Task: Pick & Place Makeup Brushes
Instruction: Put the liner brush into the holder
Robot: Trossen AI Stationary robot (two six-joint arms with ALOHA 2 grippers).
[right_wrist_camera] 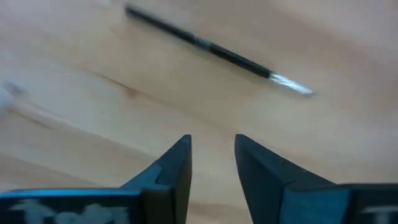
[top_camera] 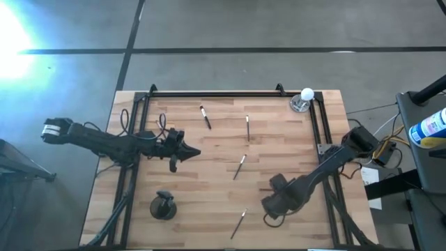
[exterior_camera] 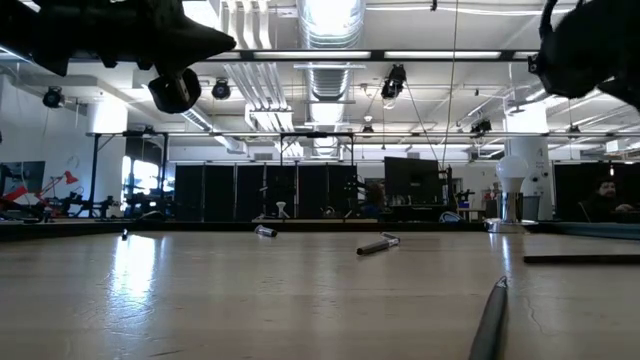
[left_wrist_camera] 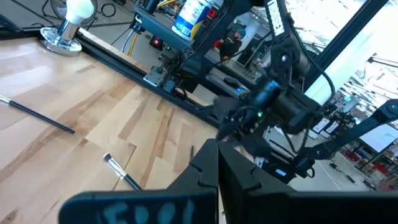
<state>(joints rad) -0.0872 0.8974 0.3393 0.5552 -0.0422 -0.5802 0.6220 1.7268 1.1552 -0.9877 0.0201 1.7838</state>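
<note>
Several thin makeup brushes lie flat on the wooden table: one at the far left-centre, one beside it, one in the middle and one near the front edge. My right gripper hangs over the table's near right part and points down. It is open, with nothing between its fingers. A dark brush with a pale tip lies on the wood beyond its fingertips. My left gripper is held level above the table's left part, shut and empty.
A dark round cup stands at the near left. A white light bulb on a shiny metal stand sits in the far right corner. A black rail frame runs along the table's far, left and right sides.
</note>
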